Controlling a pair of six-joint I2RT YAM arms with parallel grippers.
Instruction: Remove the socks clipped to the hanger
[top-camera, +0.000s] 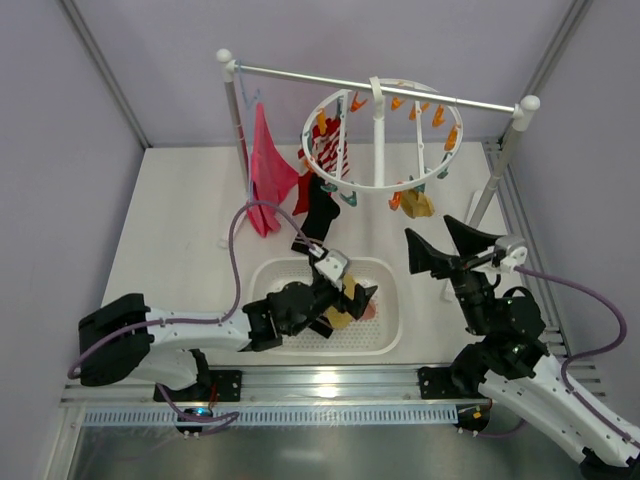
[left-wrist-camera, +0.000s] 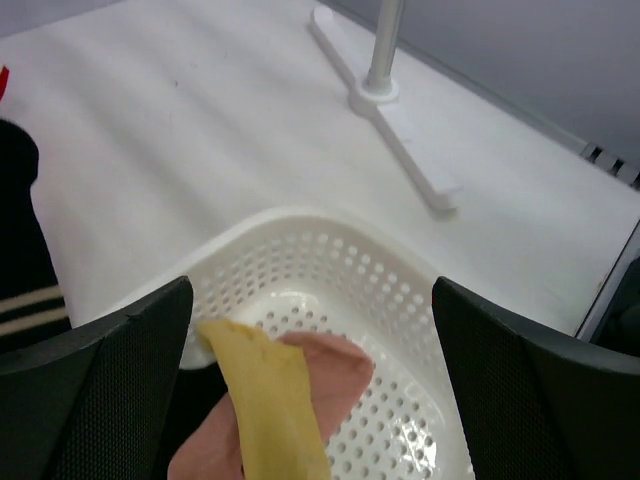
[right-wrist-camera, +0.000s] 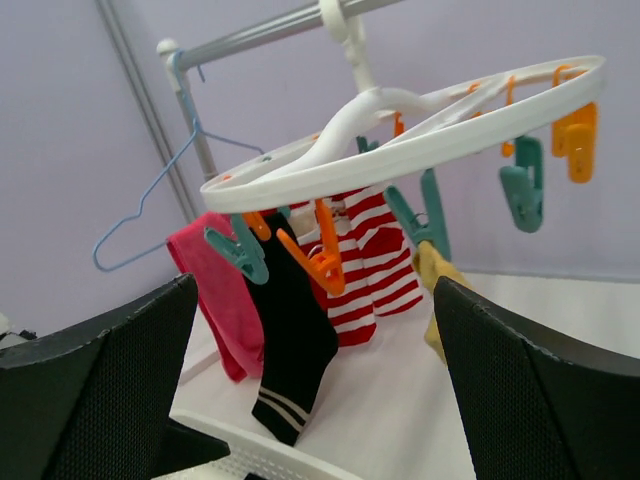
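Left claw (top-camera: 345, 300) hangs low over the white plastic basket with little holes (top-camera: 392, 300). Its two black fingers are wide apart and hold nothing. Right under it, between the fingers, a mustard yellow sock (left-wrist-camera: 270, 400) lies across a pale pink sock (left-wrist-camera: 335, 375) inside the basket. Just past this claw, a black sock with pale stripes (top-camera: 320, 205) hangs down, and its striped end comes close to the claw's wrist.

Right claw (top-camera: 447, 248) is up in the air beside the basket. Its fingers are wide apart too, and it is empty. It points up at the white round plastic hanger with orange and teal clips (right-wrist-camera: 400, 155). The hanger hooks onto the metal rail of the white-posted rack (top-camera: 300, 76).

Seen from the right claw, the black sock hangs from the near left part of the ring. A red-and-white striped sock (right-wrist-camera: 370, 250) hangs just behind it. A second mustard yellow sock (right-wrist-camera: 435, 280) hangs more to the right, under a teal clip. Farther left of the socks, a big bright pink cloth (right-wrist-camera: 215, 290) hangs from the rail on a thin blue wire hanger (right-wrist-camera: 140, 215).
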